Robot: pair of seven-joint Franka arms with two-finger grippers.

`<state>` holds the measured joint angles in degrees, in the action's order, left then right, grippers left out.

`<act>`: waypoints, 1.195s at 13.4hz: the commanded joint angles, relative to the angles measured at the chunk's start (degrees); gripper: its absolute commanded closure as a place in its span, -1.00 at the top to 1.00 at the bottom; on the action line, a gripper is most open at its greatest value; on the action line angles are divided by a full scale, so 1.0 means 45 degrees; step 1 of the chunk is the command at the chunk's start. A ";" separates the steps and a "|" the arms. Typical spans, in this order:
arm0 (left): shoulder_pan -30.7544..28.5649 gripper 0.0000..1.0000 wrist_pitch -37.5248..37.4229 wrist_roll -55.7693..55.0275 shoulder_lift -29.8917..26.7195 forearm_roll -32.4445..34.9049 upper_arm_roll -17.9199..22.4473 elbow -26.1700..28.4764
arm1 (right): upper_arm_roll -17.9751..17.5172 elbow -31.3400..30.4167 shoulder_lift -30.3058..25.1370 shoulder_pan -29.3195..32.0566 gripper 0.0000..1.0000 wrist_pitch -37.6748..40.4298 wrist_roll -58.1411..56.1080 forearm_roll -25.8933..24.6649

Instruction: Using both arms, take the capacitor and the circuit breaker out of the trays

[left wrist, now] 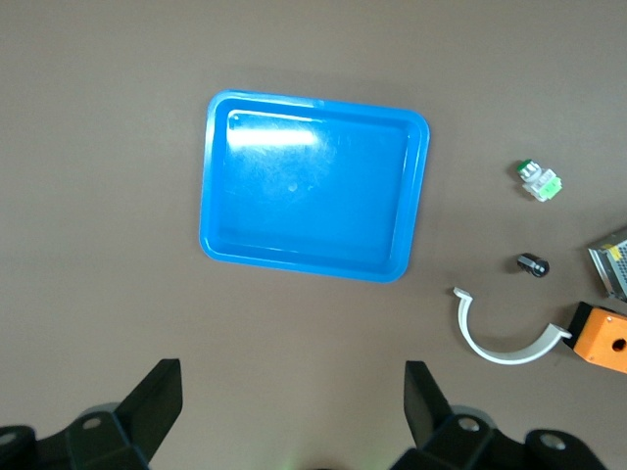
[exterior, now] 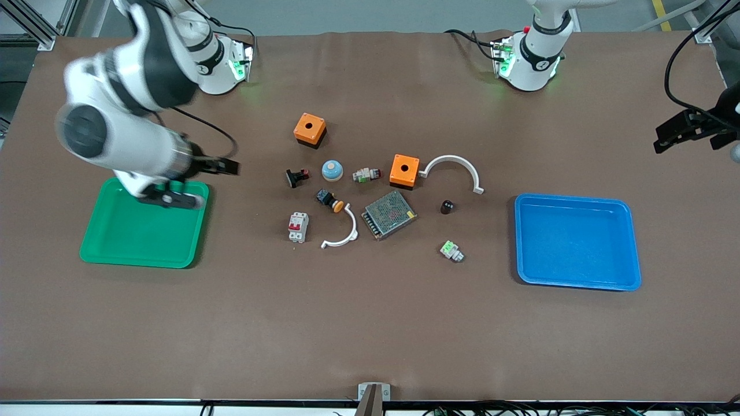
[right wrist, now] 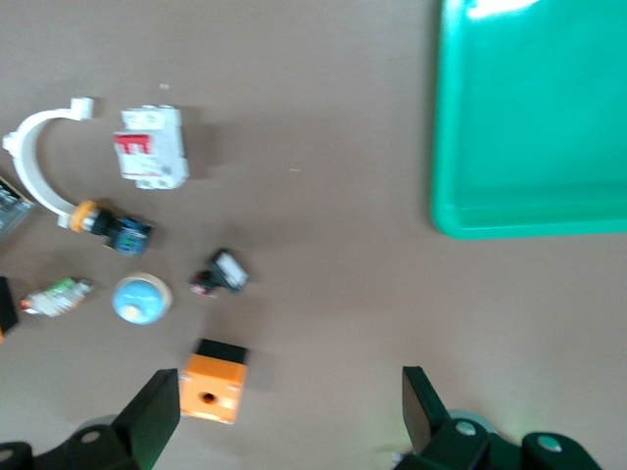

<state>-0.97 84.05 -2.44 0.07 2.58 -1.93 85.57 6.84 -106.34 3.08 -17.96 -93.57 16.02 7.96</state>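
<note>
The capacitor point(exterior: 447, 206), a tiny black cylinder, lies on the brown table beside the mesh-covered box, toward the blue tray point(exterior: 578, 242). It also shows in the left wrist view point(left wrist: 533, 263). The breaker point(exterior: 298, 226), a white-grey block with red levers, lies at the parts cluster's edge toward the green tray point(exterior: 139, 231). It also shows in the right wrist view point(right wrist: 152, 147). My right gripper point(exterior: 202, 184) point(right wrist: 291, 411) is open and empty, up in the air over the green tray's edge. My left gripper point(exterior: 694, 136) point(left wrist: 294, 411) is open and empty, high beside the blue tray point(left wrist: 313, 186).
Around the two parts lie two orange boxes point(exterior: 310, 129) point(exterior: 404, 171), a mesh-covered box point(exterior: 389, 214), two white arcs point(exterior: 452, 170) point(exterior: 342, 234), a blue dome point(exterior: 332, 170), two green-topped parts point(exterior: 451, 251) point(exterior: 366, 174), an orange-capped button point(exterior: 329, 200) and a black-and-red part point(exterior: 296, 177).
</note>
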 commanded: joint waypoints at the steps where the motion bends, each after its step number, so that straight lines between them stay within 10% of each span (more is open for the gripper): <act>1: 0.0099 1.00 -0.0143 0.0171 -0.0272 -0.0280 0.0098 0.0185 | -0.0211 -0.0842 -0.0976 0.1797 1.00 0.0207 -0.2244 -0.0341; 16: 0.0079 1.00 -0.0319 0.0289 -0.0525 -0.0280 -0.0488 0.0400 | -0.0230 0.5348 0.0095 0.4166 1.00 0.2141 -0.4674 -0.1709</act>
<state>-0.18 82.85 -2.27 -0.74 2.46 -4.04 86.18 6.96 -86.60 0.58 -0.76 -85.29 -4.10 1.19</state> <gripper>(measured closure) 0.000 0.000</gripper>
